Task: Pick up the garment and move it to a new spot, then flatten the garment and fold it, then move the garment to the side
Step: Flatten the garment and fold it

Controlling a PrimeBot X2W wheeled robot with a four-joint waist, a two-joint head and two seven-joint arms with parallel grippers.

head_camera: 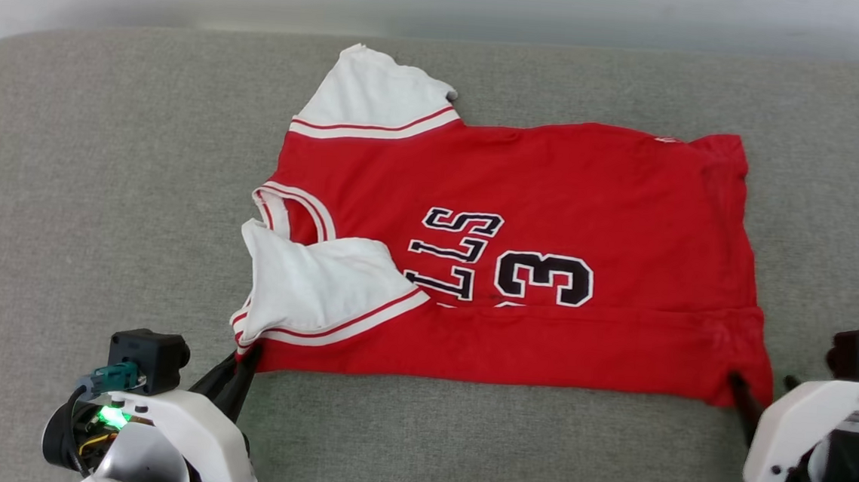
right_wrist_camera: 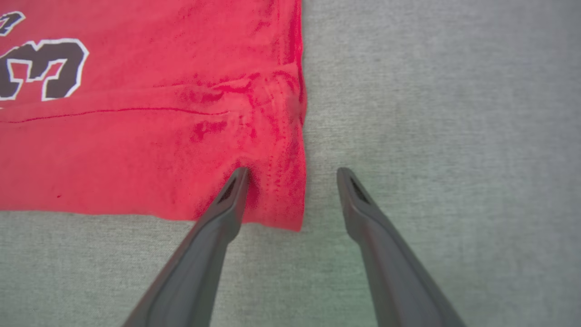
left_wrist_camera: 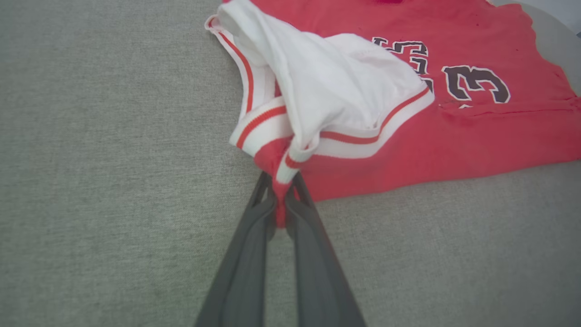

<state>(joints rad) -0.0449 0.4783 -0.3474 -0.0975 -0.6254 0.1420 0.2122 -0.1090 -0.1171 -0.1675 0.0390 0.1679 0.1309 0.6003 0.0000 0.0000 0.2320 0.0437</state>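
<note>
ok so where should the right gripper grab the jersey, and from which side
Probably the near hem corner of the garment, approached low from the near edge. It lies flat on the grey cushion as a free corner, the open right gripper straddles it, and the left gripper pinches the sleeve end of that same edge.

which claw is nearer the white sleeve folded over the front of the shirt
Left. The left claw is shut on the striped trim at that sleeve's edge; the right claw stands open at the garment's near hem corner, one finger on the cloth.
</note>
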